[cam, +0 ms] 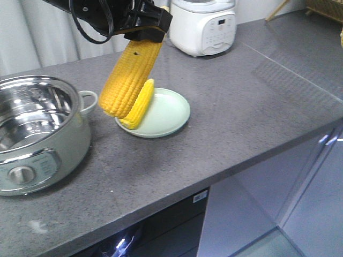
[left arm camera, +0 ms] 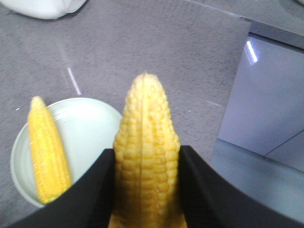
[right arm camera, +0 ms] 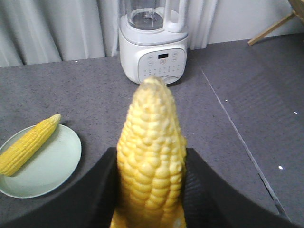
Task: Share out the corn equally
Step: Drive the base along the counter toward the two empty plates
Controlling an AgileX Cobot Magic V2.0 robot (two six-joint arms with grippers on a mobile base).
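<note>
So both hands have a cob right now. The left hand [left arm camera: 146,159] is clamped shut on the thick end of the left cob [cam: 131,75], black fingers [left arm camera: 95,190] pressed against both sides. In the front view that cob hangs tilted in the air, its free end pointing down, and it overlaps the near-left edge of the plate [cam: 174,112]. Can't tell from that angle if it's actually over the plate or just in front of it, but it isn't touching anything. From the left wrist view it sits off to the right of the plate, over bare desk [cam: 241,107].

The right hand [right arm camera: 151,159] is doing the same thing: closed around the base of the right cob [right arm camera: 151,118], with the pale tip sticking out past the fingers. I can't spot this hand in the front view. Its own camera puts it to the right of the plate, and beyond the plate a white blender [right arm camera: 152,52] stands at the back of the desk.

The third one, the plate cob [cam: 140,107], lies on the left part of that pale green plate, narrow end poking over the rim.

Left of the plate there's a stainless electric pot [cam: 32,139], lid off. Its side handle is near the plate rim but not touching it.
</note>
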